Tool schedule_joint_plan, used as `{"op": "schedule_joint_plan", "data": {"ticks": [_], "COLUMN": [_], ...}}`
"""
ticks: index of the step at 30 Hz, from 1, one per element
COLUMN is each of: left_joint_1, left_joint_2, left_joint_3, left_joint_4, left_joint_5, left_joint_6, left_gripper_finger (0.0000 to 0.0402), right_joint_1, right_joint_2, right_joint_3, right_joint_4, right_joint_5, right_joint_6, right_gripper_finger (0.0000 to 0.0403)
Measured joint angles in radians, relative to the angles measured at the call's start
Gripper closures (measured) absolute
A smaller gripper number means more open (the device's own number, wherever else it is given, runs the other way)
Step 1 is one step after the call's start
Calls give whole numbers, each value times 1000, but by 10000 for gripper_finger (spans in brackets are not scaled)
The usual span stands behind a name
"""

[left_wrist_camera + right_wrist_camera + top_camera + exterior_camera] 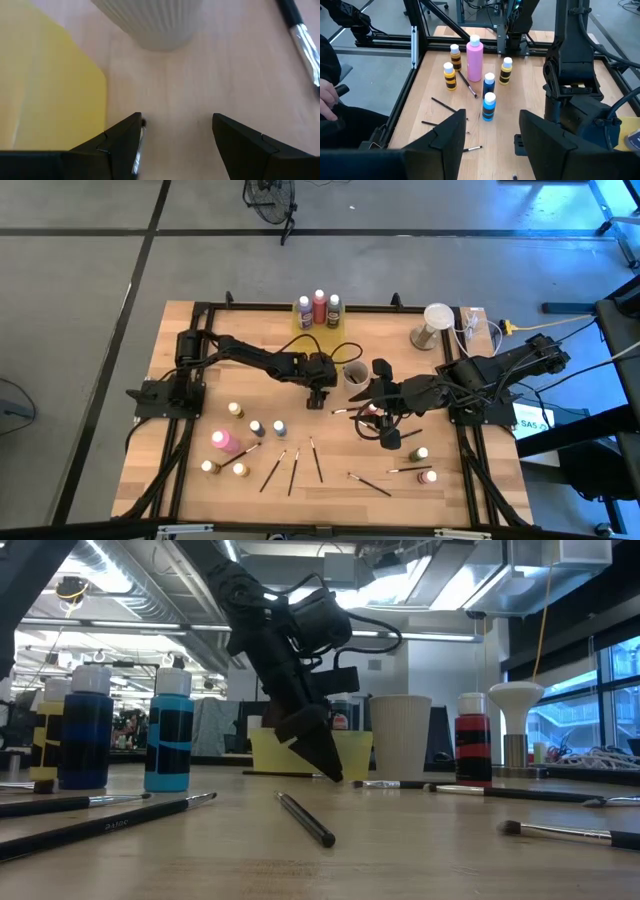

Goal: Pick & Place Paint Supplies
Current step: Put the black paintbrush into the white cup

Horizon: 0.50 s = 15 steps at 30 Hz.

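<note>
High view: the wooden table point(330, 490) stands on grey floor; paint bottles point(257, 427) and brushes point(292, 470) lie scattered, three more bottles in the yellow tray point(303, 320).

Low view: a bright workshop behind; the left gripper point(330, 772) tips down at the tabletop.

Left wrist view: its fingers point(122, 140) are spread, one touching a brush, beside a ribbed cup point(150, 22).

Right wrist view: the right gripper point(487, 132) hangs spread above the table, empty.

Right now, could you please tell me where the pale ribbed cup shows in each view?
High view: pale ribbed cup at the table's centre.
Low view: right of centre.
Left wrist view: just ahead of the left gripper, at.
Right wrist view: not in it.
Shared landmark: the yellow tray nearby.
</note>
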Motion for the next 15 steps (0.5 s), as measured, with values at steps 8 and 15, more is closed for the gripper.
{"op": "schedule_joint_plan", "data": {"ticks": [8, 15], "left_joint_1": [7, 19], "left_joint_2": [11, 73], "left_joint_3": [1, 11], "left_joint_4": [38, 32], "left_joint_5": [20, 44], "left_joint_6": [38, 29], "left_gripper_finger": [160, 160], "right_joint_1": [0, 0], "right_joint_2": [0, 0], "right_joint_3": [0, 0], "right_joint_4": [-6, -8], "right_joint_5": [0, 0], "right_joint_6": [0, 0], "right_gripper_finger": [215, 215]}}
